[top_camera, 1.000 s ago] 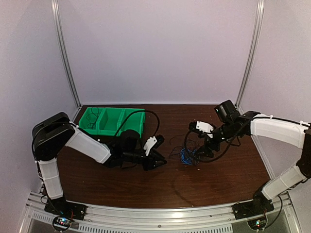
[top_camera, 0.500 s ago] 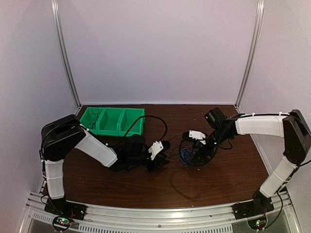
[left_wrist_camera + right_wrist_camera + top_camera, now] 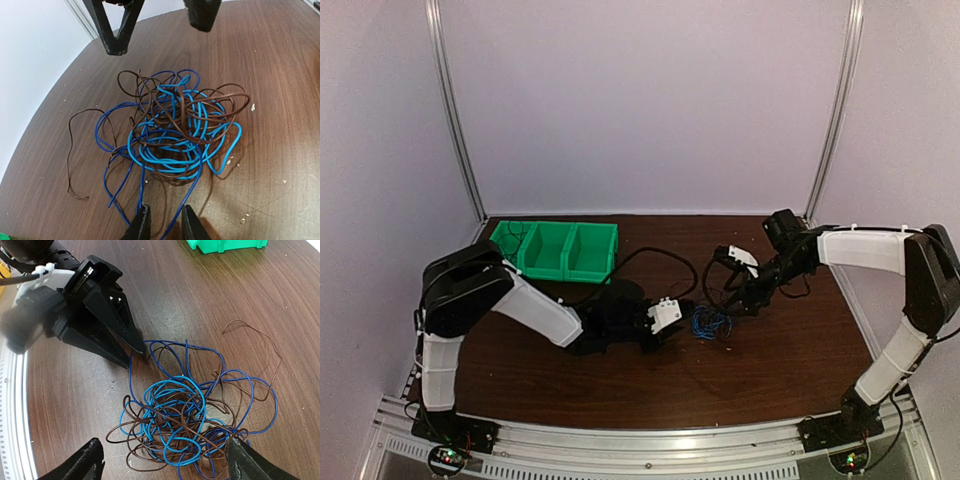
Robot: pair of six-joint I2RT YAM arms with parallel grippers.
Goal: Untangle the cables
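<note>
The cables (image 3: 175, 127) lie on the table as one loose tangle of light blue, dark blue and brown wires (image 3: 708, 322) (image 3: 192, 422). My left gripper (image 3: 164, 226) sits low at the tangle's near edge. Its jaws stand a narrow gap apart, and one dark blue strand (image 3: 176, 220) runs between them without being pinched. A second blue strand ends at the left fingertip (image 3: 141, 220). My right gripper (image 3: 165, 460) is wide open, its fingers (image 3: 82, 460) straddling the tangle from the opposite side. In the top view the left gripper (image 3: 682, 318) and right gripper (image 3: 738, 300) face each other across the pile.
A green bin with three compartments (image 3: 560, 248) stands at the back left of the brown table (image 3: 780, 360); a thin wire lies in its left compartment. A loose brown strand (image 3: 75, 150) trails off the tangle. Small crumbs dot the wood.
My left arm has reached rightward until its gripper meets the tangle, and its jaws have narrowed. The right gripper has drawn back slightly to the right and narrowed a little.
</note>
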